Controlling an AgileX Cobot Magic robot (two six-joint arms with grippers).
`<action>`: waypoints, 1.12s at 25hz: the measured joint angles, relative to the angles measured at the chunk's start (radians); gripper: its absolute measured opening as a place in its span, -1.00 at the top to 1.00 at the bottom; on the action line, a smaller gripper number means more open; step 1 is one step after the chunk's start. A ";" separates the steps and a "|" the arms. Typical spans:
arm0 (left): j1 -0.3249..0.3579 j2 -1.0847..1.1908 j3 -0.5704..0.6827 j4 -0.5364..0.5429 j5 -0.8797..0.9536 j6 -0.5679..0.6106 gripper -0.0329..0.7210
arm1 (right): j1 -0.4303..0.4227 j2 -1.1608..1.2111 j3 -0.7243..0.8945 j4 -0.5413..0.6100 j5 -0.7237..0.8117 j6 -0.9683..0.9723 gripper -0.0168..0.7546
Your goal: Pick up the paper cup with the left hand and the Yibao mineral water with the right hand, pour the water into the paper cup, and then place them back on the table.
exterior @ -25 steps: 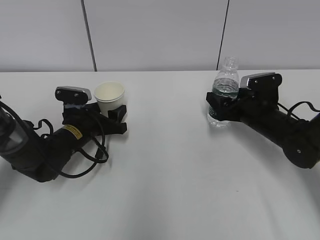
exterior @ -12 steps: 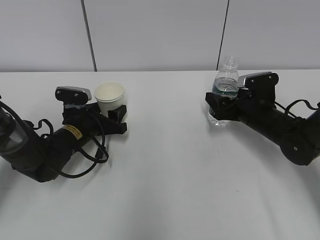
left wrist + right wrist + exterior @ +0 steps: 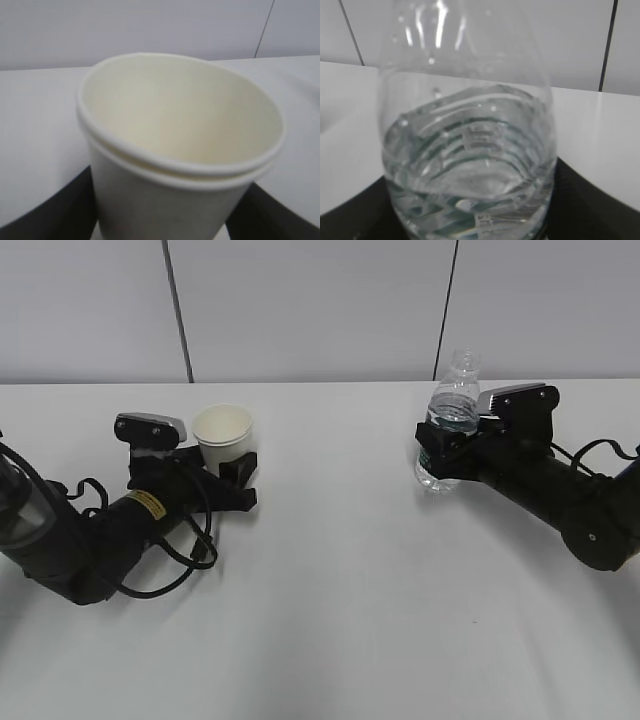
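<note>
My left claw is closed around the cup, its black fingers pressed against the lower wall on both sides, as the left wrist view shows. The cup stands upright, mouth up, long axis vertical, on the left half of the surface; I cannot tell whether its base rests on the surface or hangs just above it. In the left wrist view the cup shows two rolled rims, one just under the other, and its inside looks dry. My right claw is closed on the bottle at its middle, dark fingers showing at either side of the body in the right wrist view. The bottle stands upright too, open neck up, long axis vertical, on the right half of the surface, well apart from the cup. Its bottom shows below my claw, close to the surface; contact I cannot judge. The water fills the ribbed lower part, its level slanted, and the shoulder above is clear.
</note>
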 joint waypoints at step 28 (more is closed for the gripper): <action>0.000 -0.039 -0.001 0.479 0.000 -0.180 -0.29 | 0.000 0.000 0.000 -0.077 -0.012 -0.109 -0.31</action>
